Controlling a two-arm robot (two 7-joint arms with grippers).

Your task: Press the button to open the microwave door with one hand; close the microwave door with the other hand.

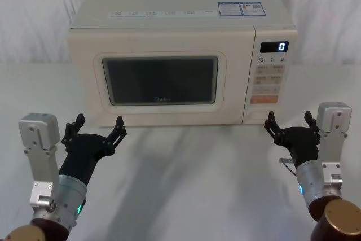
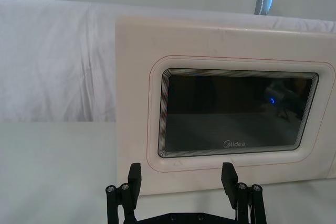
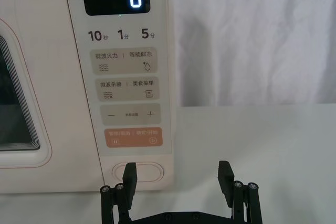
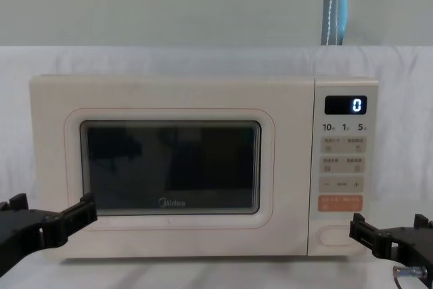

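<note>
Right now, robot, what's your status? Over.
Left gripper open, right gripper open, both short of microwave. Microwave door shut. Button unpressed, nothing in the way.

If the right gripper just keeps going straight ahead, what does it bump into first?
Probably the microwave's control panel. The open right gripper points at its bottom right corner, one finger lined up with the button, the other past the edge. How far off is unclear.

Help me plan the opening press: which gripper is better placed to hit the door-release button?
Right. The right gripper hangs open just before the button, while the left gripper faces the microwave door.
</note>
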